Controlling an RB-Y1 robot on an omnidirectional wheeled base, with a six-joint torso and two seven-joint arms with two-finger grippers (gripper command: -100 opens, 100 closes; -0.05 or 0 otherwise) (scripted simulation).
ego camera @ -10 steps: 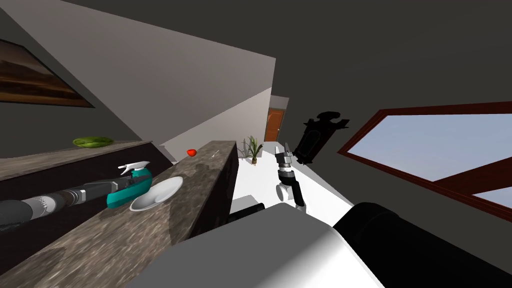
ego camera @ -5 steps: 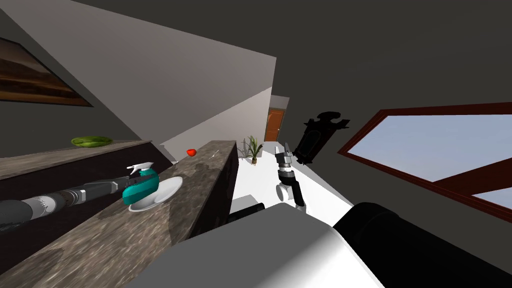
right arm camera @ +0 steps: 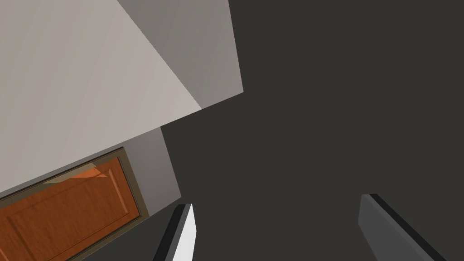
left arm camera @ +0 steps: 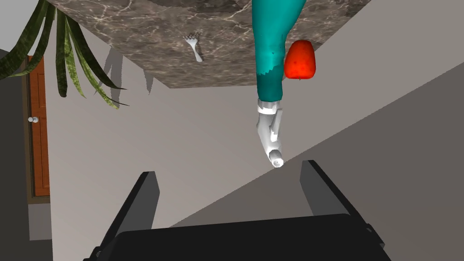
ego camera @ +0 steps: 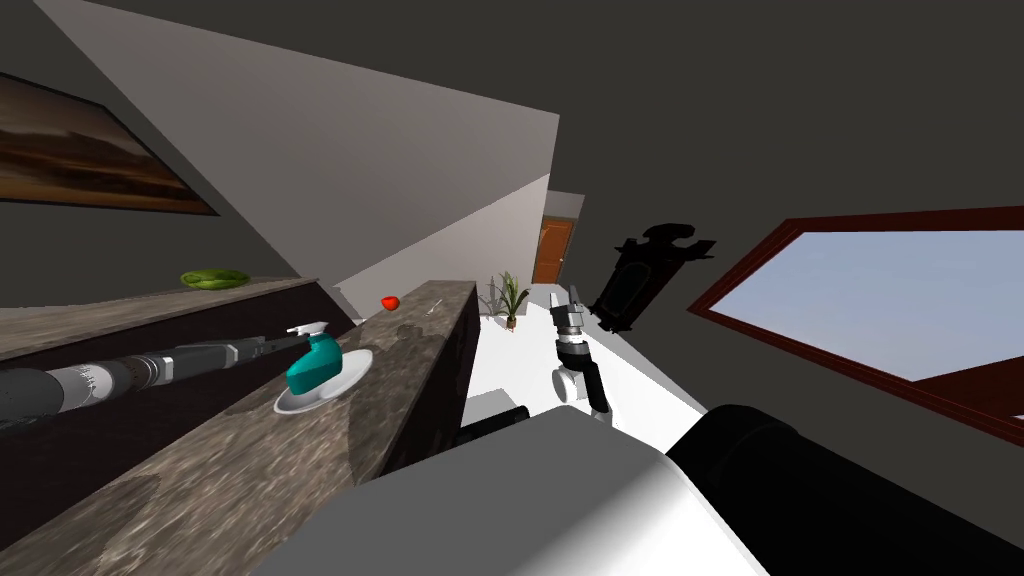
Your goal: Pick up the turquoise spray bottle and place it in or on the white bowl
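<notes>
Bottle (ego camera: 315, 365) in bowl (ego camera: 356, 364) — L pincer (left arm camera: 229, 170) spread wide.

Left arm (ego camera: 110, 378) grey with dark joints; its tool (left arm camera: 229, 181) has thin dark blades (black base).

Count: 1 turquoise spray bottle (ego camera: 314, 364), 1 white bowl (ego camera: 355, 366), 1 red fruit (ego camera: 390, 302), 1 fork (left arm camera: 194, 47), 1 green dish (ego camera: 214, 278), 1 potted plant (ego camera: 508, 296), 1 orange door (ego camera: 551, 252), 1 window (ego camera: 880, 300), 1 framed picture (ego camera: 80, 160)

Turquoise spray bottle (ego camera: 314, 364), white nozzle (left arm camera: 271, 136); white bowl (ego camera: 300, 404); brown veined countertop (ego camera: 250, 470); red object (ego camera: 390, 302).
</notes>
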